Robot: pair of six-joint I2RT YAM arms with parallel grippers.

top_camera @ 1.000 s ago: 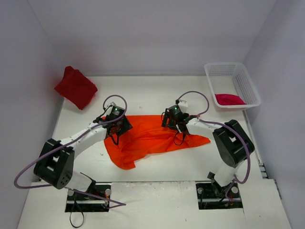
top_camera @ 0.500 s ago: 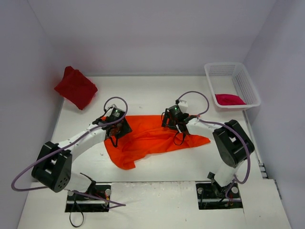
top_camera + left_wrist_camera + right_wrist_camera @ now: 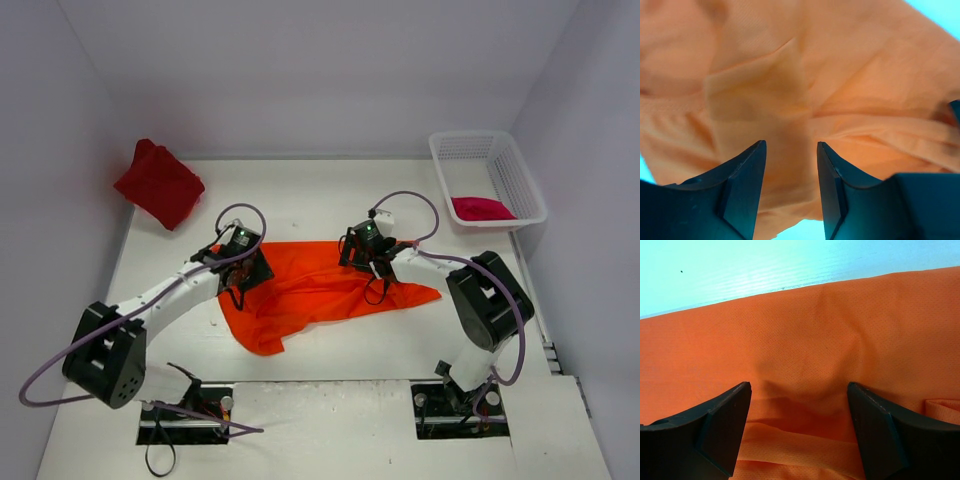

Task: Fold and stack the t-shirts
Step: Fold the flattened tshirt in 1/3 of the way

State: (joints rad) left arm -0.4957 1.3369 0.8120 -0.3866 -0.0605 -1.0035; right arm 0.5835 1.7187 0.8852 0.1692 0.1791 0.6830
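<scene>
White table (image 3: 330,190), basket (image 3: 522,190) overhead only; up close, left jaws part open, right jaws wide over orange t-shirt (image 3: 310,290).

white table (image 3: 330,195): orange t-shirt (image 3: 310,290) spread mid-table, dark red t-shirt (image 3: 160,183) bunched far left, mesh basket (image 3: 515,180) far right.

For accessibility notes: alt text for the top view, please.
Part-open left gripper and open right gripper hover over a rumpled orange shirt mid-table. A dark red shirt lies far left; a pink shirt sits in the basket far right.
</scene>
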